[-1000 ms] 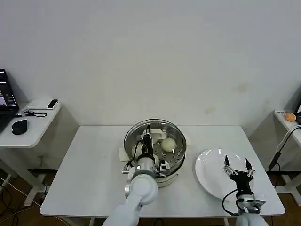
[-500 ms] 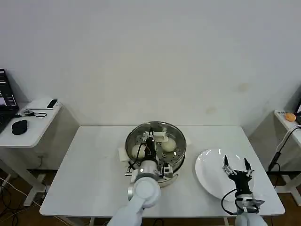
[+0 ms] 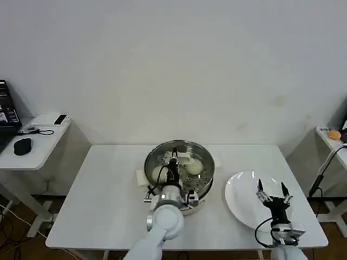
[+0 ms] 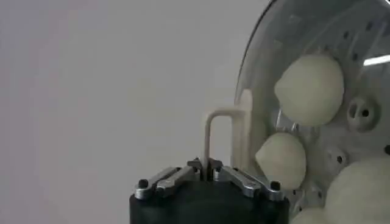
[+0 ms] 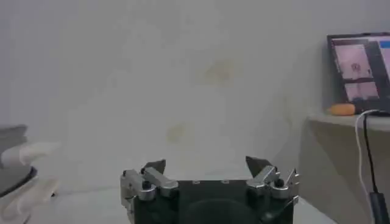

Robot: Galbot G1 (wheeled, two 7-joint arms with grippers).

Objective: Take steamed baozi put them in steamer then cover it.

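We see the white table (image 3: 103, 189) against a plain wall (image 3: 173, 65). The left gripper (image 3: 173, 157), fingers together on the lid's handle, hovers over the steamer (image 3: 205, 154); the right gripper (image 3: 272, 190), spread and empty, hovers above the plate (image 3: 238, 189).

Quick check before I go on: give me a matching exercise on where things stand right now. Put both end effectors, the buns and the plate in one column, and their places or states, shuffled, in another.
Things
1. left end effector
2. right end effector
3. steamed baozi
4. white plate

Places or states
A. lying on the perforated tray inside the steamer
B. fingers spread, above the plate
C. fingers together, over the steamer
D. on the table, to the steamer's right, with no bun on it

Pairs: 1-C, 2-B, 3-A, 4-D
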